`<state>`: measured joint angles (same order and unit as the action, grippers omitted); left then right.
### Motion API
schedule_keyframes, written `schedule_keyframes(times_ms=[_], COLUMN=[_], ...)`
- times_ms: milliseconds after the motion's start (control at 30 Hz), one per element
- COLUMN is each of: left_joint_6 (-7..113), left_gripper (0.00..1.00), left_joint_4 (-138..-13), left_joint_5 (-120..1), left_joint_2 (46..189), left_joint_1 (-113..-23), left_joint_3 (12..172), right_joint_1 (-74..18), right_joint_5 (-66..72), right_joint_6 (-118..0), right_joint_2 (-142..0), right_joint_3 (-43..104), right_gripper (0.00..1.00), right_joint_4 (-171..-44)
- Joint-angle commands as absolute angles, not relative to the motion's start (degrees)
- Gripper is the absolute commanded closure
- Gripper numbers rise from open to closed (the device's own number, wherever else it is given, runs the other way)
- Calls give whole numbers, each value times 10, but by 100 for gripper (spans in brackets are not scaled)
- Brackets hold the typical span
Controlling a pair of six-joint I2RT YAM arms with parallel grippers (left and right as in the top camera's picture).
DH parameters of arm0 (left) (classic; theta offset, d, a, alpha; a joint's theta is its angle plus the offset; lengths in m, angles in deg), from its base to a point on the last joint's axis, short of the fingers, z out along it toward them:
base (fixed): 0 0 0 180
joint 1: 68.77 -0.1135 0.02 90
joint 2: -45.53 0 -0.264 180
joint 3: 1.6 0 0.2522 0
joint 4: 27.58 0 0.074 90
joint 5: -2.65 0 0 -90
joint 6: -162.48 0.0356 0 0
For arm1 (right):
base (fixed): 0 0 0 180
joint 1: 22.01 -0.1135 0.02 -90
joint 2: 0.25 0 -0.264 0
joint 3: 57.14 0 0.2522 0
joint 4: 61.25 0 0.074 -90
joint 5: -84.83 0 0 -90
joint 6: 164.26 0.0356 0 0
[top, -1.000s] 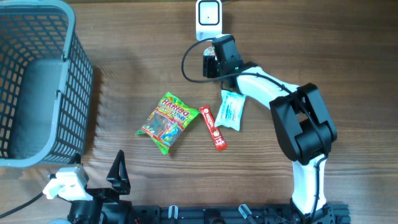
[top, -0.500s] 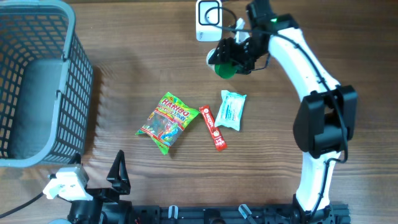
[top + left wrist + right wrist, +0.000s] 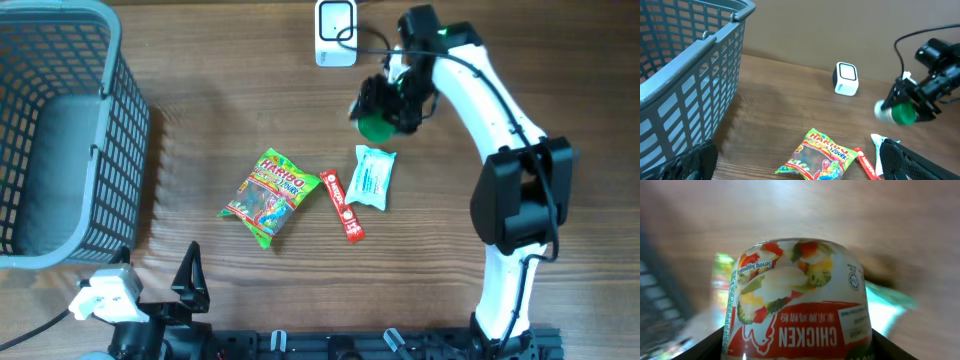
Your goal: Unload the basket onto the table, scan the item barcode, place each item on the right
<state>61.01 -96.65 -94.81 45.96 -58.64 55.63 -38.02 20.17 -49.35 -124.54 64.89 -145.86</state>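
The tabletop is brown with streaky wood grain. The basket is grey-blue, its walls an open lattice. The barcode scanner is white with a dark square outline on its face. The Haribo bag is bright green, speckled red and yellow. The stick sachet is red with white lettering. The tissue packet is pale blue and white. The chicken tub is white with pictured green, yellow and orange vegetables, a red band lettered white, and a green end.
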Motion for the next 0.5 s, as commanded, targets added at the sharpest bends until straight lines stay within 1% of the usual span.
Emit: schedule_keyframes(times_ms=[0, 67, 167, 300, 367, 433, 467], left_joint_6=[615, 615, 615, 615, 615, 615, 615], left_gripper=[0, 0, 0, 0, 0, 0, 0], left_joint_4=[-965, -965, -965, -965, -965, -965, -965], left_joint_5=[-943, -943, -943, -943, -943, -943, -943], left_joint_2=[459, 459, 459, 459, 459, 459, 459], left_joint_1=[-583, -583, -583, -583, -583, -583, -583], left_joint_3=[555, 555, 555, 555, 555, 555, 555], right_joint_1=[-416, -432, -455, -469, -470, -472, -473], right_joint_5=[116, 118, 125, 148, 158, 163, 163], right_joint_6=[-500, -502, -501, -500, -476, -471, -474], right_joint_2=[-1238, -1238, -1238, -1242, -1253, -1265, -1267], right_joint_3=[660, 653, 628, 587, 567, 562, 562], right_gripper=[38, 35, 32, 24, 24, 25, 21], right_joint_4=[-1496, -1519, -1516, -1451, -1409, -1397, -1395])
